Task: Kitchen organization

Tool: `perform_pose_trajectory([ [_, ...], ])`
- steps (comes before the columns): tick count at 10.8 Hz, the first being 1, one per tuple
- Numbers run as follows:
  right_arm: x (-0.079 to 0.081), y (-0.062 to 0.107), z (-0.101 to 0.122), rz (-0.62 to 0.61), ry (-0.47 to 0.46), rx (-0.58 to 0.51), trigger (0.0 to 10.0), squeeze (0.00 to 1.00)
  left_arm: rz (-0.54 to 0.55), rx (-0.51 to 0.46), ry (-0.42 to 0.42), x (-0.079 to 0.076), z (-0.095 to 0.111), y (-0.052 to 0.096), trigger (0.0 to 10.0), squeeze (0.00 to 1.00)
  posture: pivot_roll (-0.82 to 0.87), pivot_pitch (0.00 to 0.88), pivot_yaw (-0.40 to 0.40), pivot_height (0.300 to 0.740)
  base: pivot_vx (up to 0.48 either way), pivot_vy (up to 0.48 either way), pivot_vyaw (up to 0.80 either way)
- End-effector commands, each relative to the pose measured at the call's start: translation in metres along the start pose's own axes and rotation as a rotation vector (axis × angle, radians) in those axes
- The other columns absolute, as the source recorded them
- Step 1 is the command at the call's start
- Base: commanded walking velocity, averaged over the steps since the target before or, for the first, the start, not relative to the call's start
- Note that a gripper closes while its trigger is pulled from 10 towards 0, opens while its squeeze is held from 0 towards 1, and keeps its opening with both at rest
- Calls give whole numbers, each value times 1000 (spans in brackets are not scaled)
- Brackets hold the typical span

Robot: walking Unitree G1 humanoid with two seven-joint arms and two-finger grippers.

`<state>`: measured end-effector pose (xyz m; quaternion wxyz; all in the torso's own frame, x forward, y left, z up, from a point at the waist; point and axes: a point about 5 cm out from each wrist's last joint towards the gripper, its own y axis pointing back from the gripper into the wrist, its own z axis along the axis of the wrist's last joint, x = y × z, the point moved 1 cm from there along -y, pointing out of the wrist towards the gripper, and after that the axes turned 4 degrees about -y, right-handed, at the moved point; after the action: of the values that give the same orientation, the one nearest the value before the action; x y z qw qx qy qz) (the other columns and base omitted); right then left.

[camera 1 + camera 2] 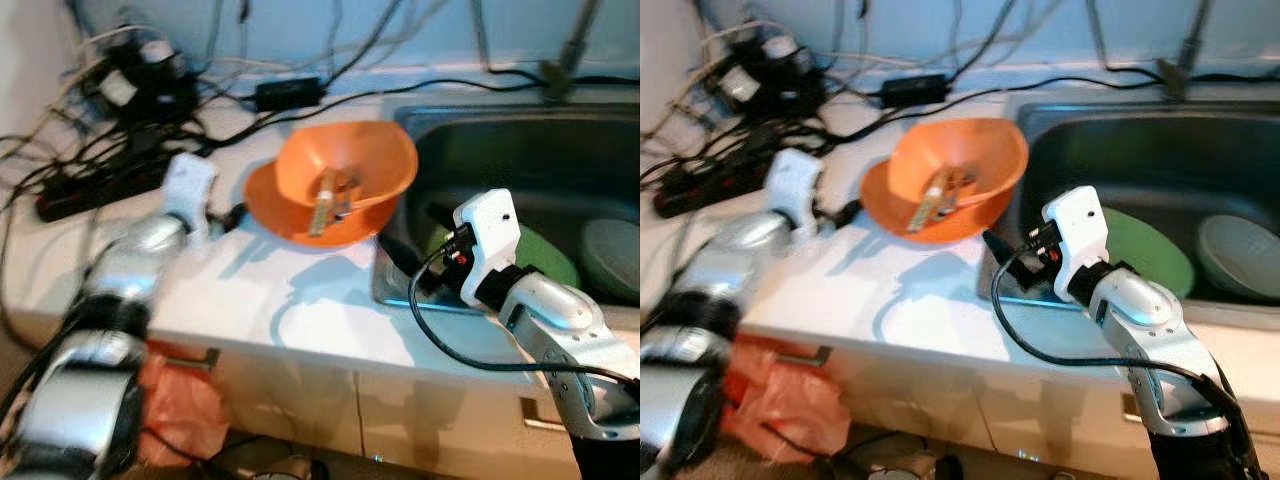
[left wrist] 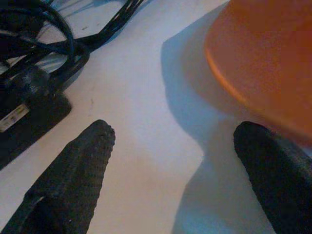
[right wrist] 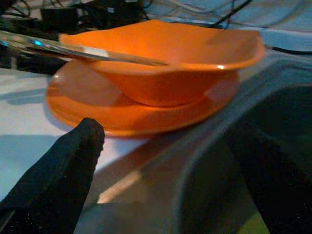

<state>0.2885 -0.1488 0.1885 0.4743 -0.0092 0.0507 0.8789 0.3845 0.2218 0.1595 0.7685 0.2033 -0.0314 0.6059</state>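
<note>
Two orange dishes, a bowl (image 1: 350, 165) sitting on a plate (image 1: 275, 205), are beside the sink (image 1: 520, 135) for you, with the left gripper (image 2: 170, 165) spread apart near the plate, tangled cables (image 1: 110, 110) behind it, and the right gripper (image 3: 170, 161) spread apart at the sink edge.

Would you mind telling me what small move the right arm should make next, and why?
Probably ease the right tool forward toward the orange bowl stacked on the orange plate. Its fingers are open and aimed at the stack's near edge beside the steel sink, without touching it.
</note>
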Motion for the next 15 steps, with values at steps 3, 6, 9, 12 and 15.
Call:
perform_pose_trajectory([
  [3,-1,-3,4,7,9,-16,10000,0,155,3,35,31,-19,44,10000,0,119,78,165,740,0,0,0],
  [6,-4,-11,6,15,14,-25,10000,0,335,-206,84,31,-8,79,10000,0,136,63,152,740,0,0,0],
  [9,-9,-16,10,-14,22,-47,10000,0,267,-423,85,-20,12,84,10000,0,114,40,141,740,0,0,0],
  [12,-7,-15,11,22,28,-46,10000,0,100,-487,122,-64,29,70,10000,0,96,26,140,740,0,0,0],
  [15,-10,-10,17,36,38,-65,10000,0,-30,-538,148,-83,45,63,10000,0,76,17,135,740,0,0,0],
])
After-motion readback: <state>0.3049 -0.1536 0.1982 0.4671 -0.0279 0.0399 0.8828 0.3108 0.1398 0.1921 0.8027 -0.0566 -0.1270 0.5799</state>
